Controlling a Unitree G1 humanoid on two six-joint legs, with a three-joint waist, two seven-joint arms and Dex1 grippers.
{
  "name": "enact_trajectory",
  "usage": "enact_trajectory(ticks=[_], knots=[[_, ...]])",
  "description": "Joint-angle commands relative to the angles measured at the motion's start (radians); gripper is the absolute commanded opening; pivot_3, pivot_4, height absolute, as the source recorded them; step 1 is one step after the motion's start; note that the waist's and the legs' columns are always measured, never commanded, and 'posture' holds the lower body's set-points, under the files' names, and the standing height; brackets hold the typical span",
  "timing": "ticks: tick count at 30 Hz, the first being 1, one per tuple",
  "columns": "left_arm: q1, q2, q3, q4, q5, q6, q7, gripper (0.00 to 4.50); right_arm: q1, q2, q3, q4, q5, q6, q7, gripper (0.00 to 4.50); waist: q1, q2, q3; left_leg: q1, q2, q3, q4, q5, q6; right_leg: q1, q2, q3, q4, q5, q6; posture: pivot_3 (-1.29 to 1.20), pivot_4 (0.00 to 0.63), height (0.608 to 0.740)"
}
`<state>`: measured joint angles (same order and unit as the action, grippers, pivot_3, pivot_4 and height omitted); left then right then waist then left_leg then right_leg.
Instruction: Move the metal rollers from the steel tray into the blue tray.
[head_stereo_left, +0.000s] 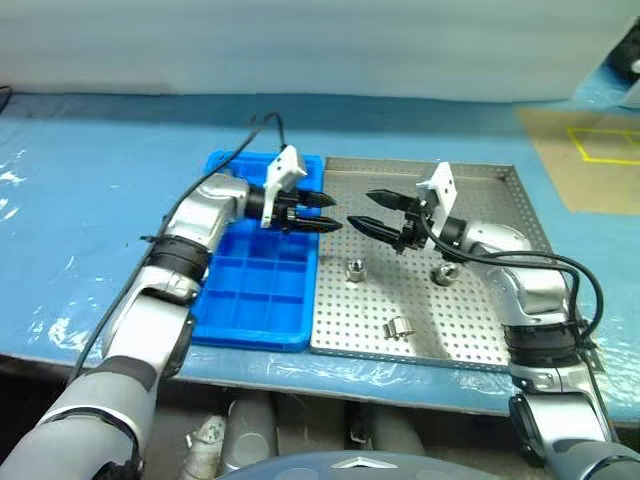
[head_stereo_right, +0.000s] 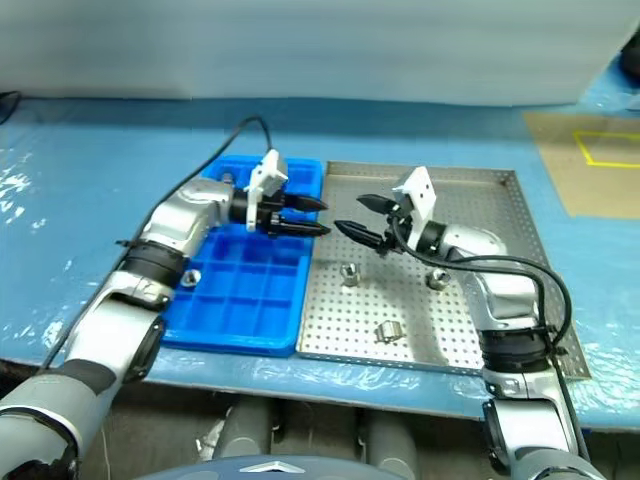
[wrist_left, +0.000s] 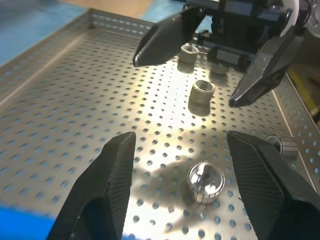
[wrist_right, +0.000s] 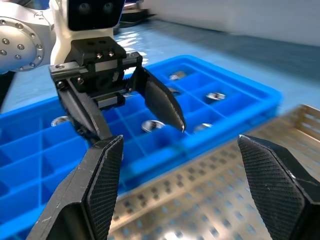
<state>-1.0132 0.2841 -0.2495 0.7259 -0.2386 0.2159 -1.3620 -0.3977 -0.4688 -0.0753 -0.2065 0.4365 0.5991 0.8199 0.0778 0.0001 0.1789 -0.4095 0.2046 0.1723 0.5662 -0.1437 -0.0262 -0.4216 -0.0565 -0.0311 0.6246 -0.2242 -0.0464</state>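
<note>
A: Where are the grippers?
B: The left gripper (head_stereo_left: 327, 213) hangs over the right edge of the blue tray (head_stereo_left: 250, 325), fingers apart, holding nothing. The right gripper (head_stereo_left: 366, 210) faces it over the steel tray (head_stereo_left: 480, 340), fingers spread wide, also holding nothing.

A: And the metal rollers?
B: Five lie on the steel tray's perforated floor: one (head_stereo_left: 354, 268) near its left side, three (head_stereo_left: 444, 272) further right, one (head_stereo_left: 399, 328) nearer the front. Several more (wrist_right: 150, 126) sit in far compartments of the blue tray, which touches the steel tray's left rim
</note>
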Motion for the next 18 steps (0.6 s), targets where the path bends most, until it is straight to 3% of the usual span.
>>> enact_trajectory(ticks=[1, 9, 18], knots=[[-0.065, -0.039, -0.014, 0.119, 0.043, -0.089, -0.073, 3.06, 0.056, -0.013, -0.064, -0.141, 0.048, 0.038, -0.071, 3.75, -0.024, 0.000, 0.000, 0.001, 0.000, 0.000, 0.000, 0.000, 0.001, 0.000, 0.000, 0.000, 0.000, 0.000, 0.000, -0.36, 0.150, 0.740], [-0.140, -0.080, -0.034, 0.348, 0.161, -0.242, -0.162, 3.06, 0.240, -0.009, -0.142, -0.335, 0.095, 0.098, -0.214, 3.75, -0.080, 0.000, 0.000, 0.008, -0.001, 0.004, 0.001, -0.005, 0.008, 0.008, 0.000, 0.004, -0.004, -0.001, -0.002, -0.52, 0.150, 0.740], [-0.139, -0.097, -0.038, 0.464, 0.288, -0.364, -0.114, 3.06, 0.255, -0.017, -0.132, -0.356, 0.113, 0.100, -0.265, 3.75, -0.092, 0.001, 0.000, 0.015, 0.000, 0.004, 0.002, -0.009, 0.013, 0.020, -0.001, 0.004, -0.015, 0.002, 0.000, -0.52, 0.150, 0.740]])
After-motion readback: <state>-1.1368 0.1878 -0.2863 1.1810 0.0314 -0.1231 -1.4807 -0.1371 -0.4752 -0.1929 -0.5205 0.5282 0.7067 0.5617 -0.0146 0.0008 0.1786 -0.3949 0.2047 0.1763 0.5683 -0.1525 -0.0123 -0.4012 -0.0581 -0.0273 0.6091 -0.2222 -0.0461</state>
